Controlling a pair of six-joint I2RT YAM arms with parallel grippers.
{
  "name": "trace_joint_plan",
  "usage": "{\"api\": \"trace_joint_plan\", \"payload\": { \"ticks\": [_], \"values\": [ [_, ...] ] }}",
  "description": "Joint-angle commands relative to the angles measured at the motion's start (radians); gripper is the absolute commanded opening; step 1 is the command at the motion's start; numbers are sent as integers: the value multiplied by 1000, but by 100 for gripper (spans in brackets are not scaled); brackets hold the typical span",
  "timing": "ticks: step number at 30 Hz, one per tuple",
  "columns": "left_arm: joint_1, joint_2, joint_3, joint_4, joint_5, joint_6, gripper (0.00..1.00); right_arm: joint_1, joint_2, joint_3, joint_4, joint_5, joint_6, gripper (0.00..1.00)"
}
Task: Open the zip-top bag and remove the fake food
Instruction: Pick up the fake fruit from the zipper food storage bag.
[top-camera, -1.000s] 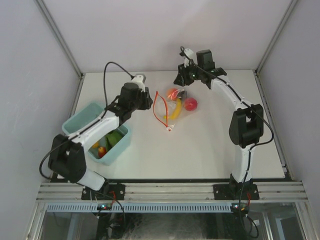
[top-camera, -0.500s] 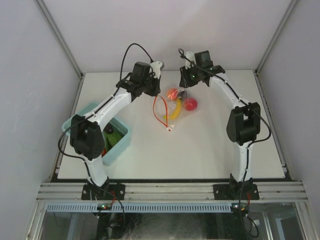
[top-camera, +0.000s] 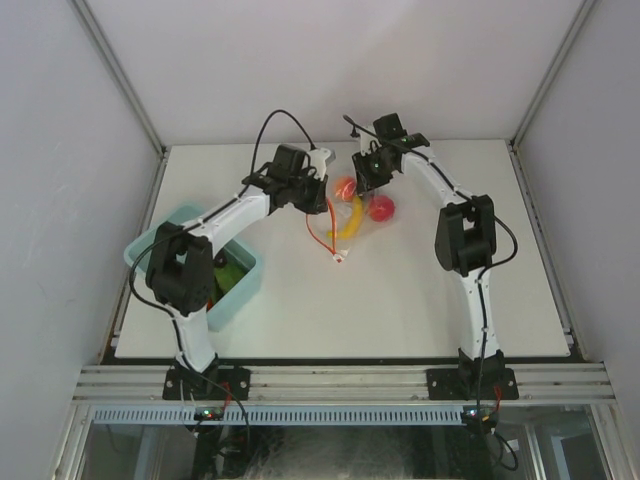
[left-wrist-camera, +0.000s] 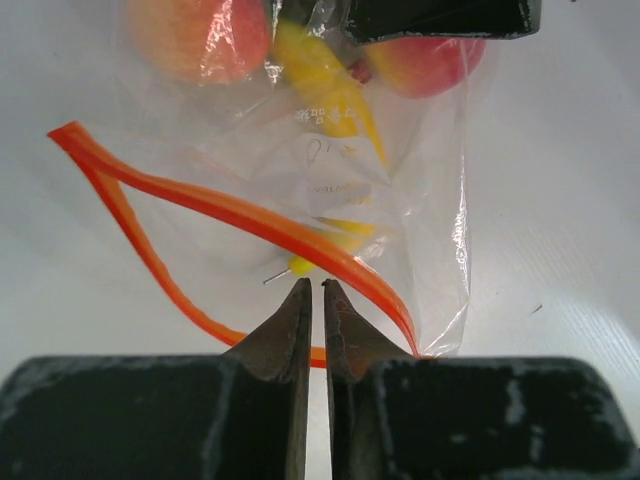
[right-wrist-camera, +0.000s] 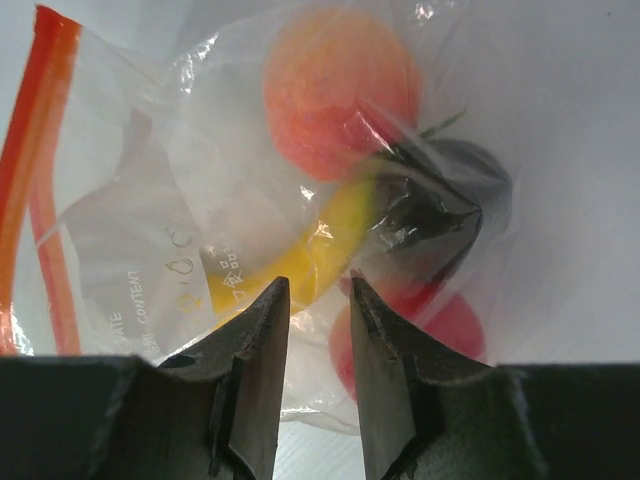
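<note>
White walls box in a pale tabletop (top-camera: 420, 300). The blue bin (top-camera: 240, 295) is at 8 o'clock, where green pieces (top-camera: 228, 274) already lie, and within the last second the left arm has edged closer to the bag (left-wrist-camera: 330, 190) near 12 o'clock. The right arm (top-camera: 440, 185) has stayed at the bag's far end. The bag lies flat, its orange strip (left-wrist-camera: 200, 205) gaping toward 9 o'clock, so opening looks done and emptying seems under way. The left jaws have narrowed to a hairline slit and hang just at that mouth, with nothing clearly between them. The right jaws stand partly apart astride the film at the closed end; whether they clamp it I cannot tell. Inside remain a banana (right-wrist-camera: 320, 250), its tip nearest the mouth, a peach-coloured fruit (right-wrist-camera: 340, 90), a red apple (top-camera: 381, 208) and a dark piece (right-wrist-camera: 470, 190). The white slider (top-camera: 341, 257) sits at the bag's 6 o'clock corner. The banana seems the likely next catch.
</note>
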Motion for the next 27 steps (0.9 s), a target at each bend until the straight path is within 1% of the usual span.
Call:
{"api": "trace_joint_plan", "payload": {
  "ticks": [1, 7, 14, 18, 21, 27],
  "values": [
    [3, 47, -5, 67, 63, 1, 13, -10, 2, 56, -28, 16, -34, 31],
    [3, 89, -1, 78, 76, 1, 13, -22, 74, 134, -102, 6, -58, 32],
    [3, 129, 1, 100, 103, 1, 14, -26, 91, 136, -103, -5, -65, 31],
    [3, 160, 16, 116, 155, -12, 16, -33, 112, 149, -119, -16, -65, 30],
    [3, 172, 11, 139, 170, -27, 20, -35, 124, 161, -135, -28, -68, 29],
    [1, 189, -22, 242, 175, -88, 32, -35, 138, 169, -159, -49, -85, 27]
  ]
}}
